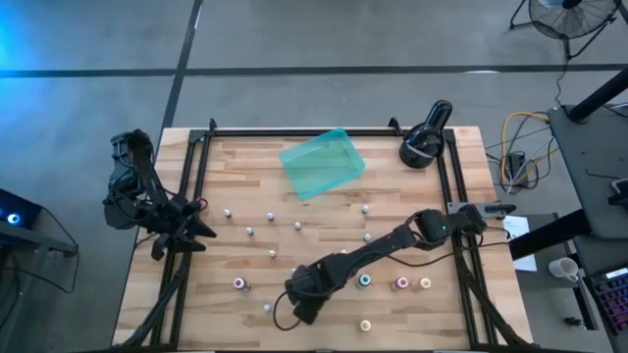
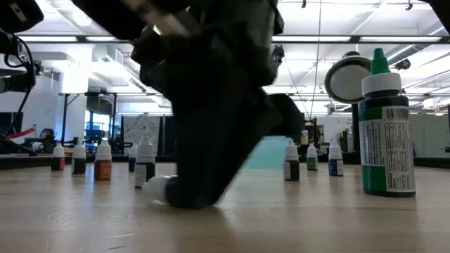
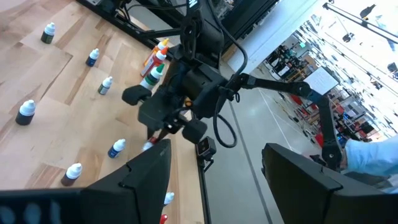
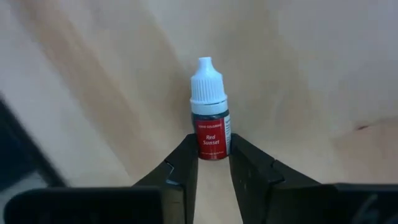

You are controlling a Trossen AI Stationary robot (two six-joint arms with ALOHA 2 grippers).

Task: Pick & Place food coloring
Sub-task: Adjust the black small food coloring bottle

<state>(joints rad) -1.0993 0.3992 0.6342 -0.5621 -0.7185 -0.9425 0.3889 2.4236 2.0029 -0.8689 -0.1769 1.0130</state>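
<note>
Pinching a red bottle (image 4: 210, 122) at table's 6 o'clock with right gripper (image 4: 211, 163), label partly hidden; left gripper (image 3: 214, 171) spread wide, idle at 9.

White-capped bottle (image 4: 209, 115) with a red label, dark right gripper (image 4: 210, 163), translucent teal tray (image 1: 322, 164), pale striped wooden table (image 1: 245, 186).

high: looking straight down on your whole table (image 1: 324, 245) | low: sitting at tabletop level, facing the room | right wrist: pressing close on one bottle (image 4: 209, 118) | left wrist: viewing the right arm (image 3: 186, 93), sharing it with high
</note>
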